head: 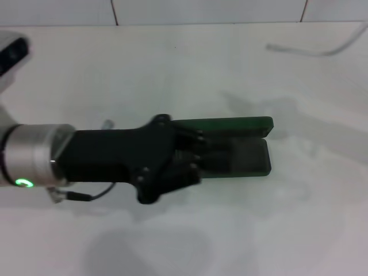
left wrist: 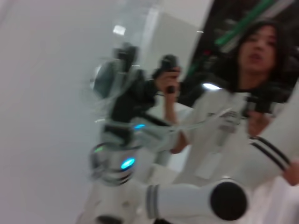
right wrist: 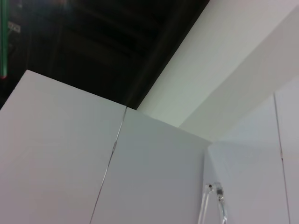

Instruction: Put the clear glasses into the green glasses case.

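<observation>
From the head camera I have my left arm reaching in from nine o'clock, laid nearly level across the middle of the view: a silver wrist cuff with a green light lit on it, then the black body of the left pincer [head: 198, 152]. Its dark fingers [head: 185, 172] are over the near end of the dark green, rounded rectangular hard glasses case [head: 241, 146], which lies open just past centre toward three o'clock. I cannot tell whether the pincer is open or closed, because black fingers sit against the dark lining. The case's lid stands on the far side as a green strip, and the tray lies in front of it. I cannot make out the fully transparent plastic glasses in the head view. They do show in the left wrist camera, and as a clear, thin arm-like piece [right wrist: 219, 205] at the edge of the right wrist camera.

A thin dark wire trails from the wrist at about seven o'clock. The white surface [head: 172, 69] carries the case. Beyond runs a white tiled wall.

My right pincer does not show. Its camera looks up at white panels and a dark ceiling. The left wrist camera shows the robot's body and a person in white holding handsets.
</observation>
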`<state>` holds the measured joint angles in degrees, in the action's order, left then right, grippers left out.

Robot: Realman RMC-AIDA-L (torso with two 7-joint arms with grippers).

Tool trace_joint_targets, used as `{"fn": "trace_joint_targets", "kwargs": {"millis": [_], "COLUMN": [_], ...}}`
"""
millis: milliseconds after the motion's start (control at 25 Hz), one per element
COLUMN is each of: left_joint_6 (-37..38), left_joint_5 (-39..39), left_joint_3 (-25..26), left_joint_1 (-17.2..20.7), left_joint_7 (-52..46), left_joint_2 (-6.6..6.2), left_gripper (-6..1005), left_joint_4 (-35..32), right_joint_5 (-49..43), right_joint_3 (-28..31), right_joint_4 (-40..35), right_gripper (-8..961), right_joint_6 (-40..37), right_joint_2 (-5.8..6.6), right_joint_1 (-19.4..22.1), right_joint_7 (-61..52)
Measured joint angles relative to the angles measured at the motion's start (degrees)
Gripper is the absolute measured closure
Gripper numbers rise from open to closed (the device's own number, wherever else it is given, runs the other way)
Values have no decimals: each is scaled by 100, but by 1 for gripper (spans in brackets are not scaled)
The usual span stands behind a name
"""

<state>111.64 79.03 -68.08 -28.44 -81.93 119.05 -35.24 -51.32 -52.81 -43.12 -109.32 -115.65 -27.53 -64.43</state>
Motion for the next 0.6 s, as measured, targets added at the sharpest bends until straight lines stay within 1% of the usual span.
{"fn": "trace_joint_targets", "kwargs": {"millis": [80, 160, 240, 440, 600], "left_joint_6": [27, 33, 32, 13, 5], "left_joint_5": [-120, -430, -683, -1094, -1179], "left_joint_3": [-152, -346, -419, -404, -392], "left_joint_1": [-114, -205, -253, -306, -278], "left_joint_7": [116, 203, 273, 383, 441], "left_joint_2": [63, 73, 72, 64, 64], "left_gripper": [864, 865, 866, 869, 871], "left_joint_4": [-3, 15, 37, 44, 72], "right_joint_5": [-17, -22, -25, -25, -26], "right_joint_3": [-60, -161, -258, -633, -984], "right_joint_4": [336, 652, 894, 1037, 1049], "right_gripper": [912, 912, 912, 912, 912], "right_joint_6": [-7, -23, -32, 60, 219], "right_joint_2": [-7, 11, 19, -10, -17], "right_joint_1": [-159, -333, -474, -595, -645], "right_joint_7": [165, 302, 428, 616, 750]}}
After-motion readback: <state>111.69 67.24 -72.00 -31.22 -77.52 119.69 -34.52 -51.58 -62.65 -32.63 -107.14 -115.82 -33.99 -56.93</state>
